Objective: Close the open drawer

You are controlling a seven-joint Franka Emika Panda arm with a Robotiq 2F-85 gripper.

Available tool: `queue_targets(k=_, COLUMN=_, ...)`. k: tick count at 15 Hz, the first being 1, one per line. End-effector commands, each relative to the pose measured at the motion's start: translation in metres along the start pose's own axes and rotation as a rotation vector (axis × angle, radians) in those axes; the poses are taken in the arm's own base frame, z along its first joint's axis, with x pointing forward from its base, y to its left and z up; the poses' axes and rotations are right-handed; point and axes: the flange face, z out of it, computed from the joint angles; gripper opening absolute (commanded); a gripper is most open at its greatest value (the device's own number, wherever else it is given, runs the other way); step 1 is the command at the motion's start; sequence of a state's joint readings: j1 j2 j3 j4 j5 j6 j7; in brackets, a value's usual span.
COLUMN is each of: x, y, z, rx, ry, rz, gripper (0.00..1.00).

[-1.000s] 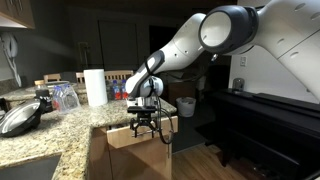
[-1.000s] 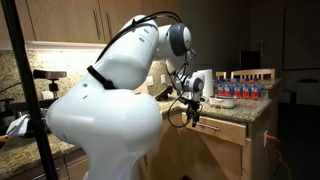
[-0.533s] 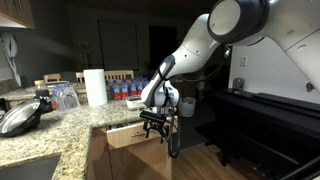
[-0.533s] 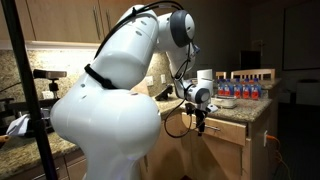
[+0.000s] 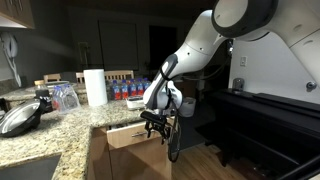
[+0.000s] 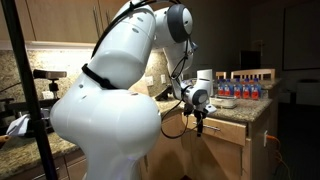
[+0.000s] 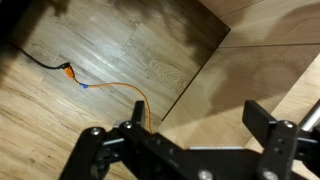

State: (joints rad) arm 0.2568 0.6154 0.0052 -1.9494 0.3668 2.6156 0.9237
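The light-brown wooden drawer (image 5: 128,135) stands pulled out a little from under the granite counter; in an exterior view its front (image 6: 222,130) shows below the counter edge. My gripper (image 5: 155,127) hangs just in front of the drawer front, pointing down; it also shows in an exterior view (image 6: 197,122). In the wrist view the two black fingers (image 7: 185,135) are spread apart with nothing between them, over a wooden panel edge (image 7: 225,90) and the floor. The drawer's handle shows in an exterior view; its inside is hidden.
A granite counter (image 5: 60,125) carries a paper towel roll (image 5: 95,87), a pan (image 5: 20,117) and bottles (image 5: 128,90). An orange cable (image 7: 110,90) lies on the wood floor. A dark piano-like unit (image 5: 270,120) stands opposite. The arm's bulky base (image 6: 100,110) fills an exterior view.
The arm has turned the gripper and lowered it slightly at the drawer front over the last second; since half a second ago it has barely moved. The fingers stay open.
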Motion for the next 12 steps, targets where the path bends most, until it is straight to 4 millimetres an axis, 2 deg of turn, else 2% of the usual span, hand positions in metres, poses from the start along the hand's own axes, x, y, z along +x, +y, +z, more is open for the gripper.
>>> queue_targets(k=1, x=0.002, y=-0.002, z=0.012, rx=0.033, ry=0.094, rz=0.067, gripper=1.0)
queue_targets(k=7, x=0.003, y=0.001, z=0.066, rx=-0.017, ry=0.018, rz=0.154, gripper=1.0)
queue_targets(k=9, x=0.006, y=-0.001, z=0.073, rx=-0.008, ry=0.034, rz=0.177, gripper=1.0)
queue_targets(k=12, x=0.012, y=-0.008, z=0.07, rx=0.045, ry=0.059, rz=0.235, gripper=1.0)
